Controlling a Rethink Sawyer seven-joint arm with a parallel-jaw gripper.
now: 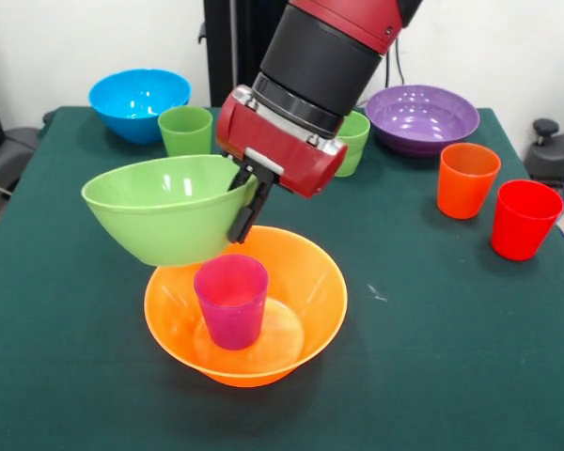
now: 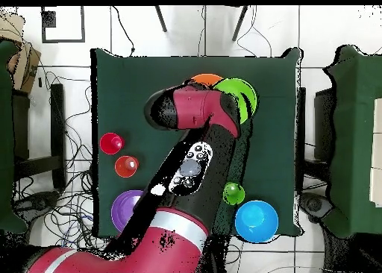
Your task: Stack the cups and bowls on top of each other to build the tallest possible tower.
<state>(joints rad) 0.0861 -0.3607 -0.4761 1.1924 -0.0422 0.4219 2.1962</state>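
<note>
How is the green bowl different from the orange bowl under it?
The green bowl hangs tilted in the air, its rim pinched by the robot's tool; the orange bowl sits level on the table. The orange bowl looks wider and holds a purple cup; the green one looks empty. Both are round, glossy plastic.

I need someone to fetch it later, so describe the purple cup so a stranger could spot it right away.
Find the big orange bowl at the middle of the green table's camera side. The purple cup stands upright inside it, just below the green bowl held by the pincer. It is the only purple cup; the other cups stand outside bowls.
</note>
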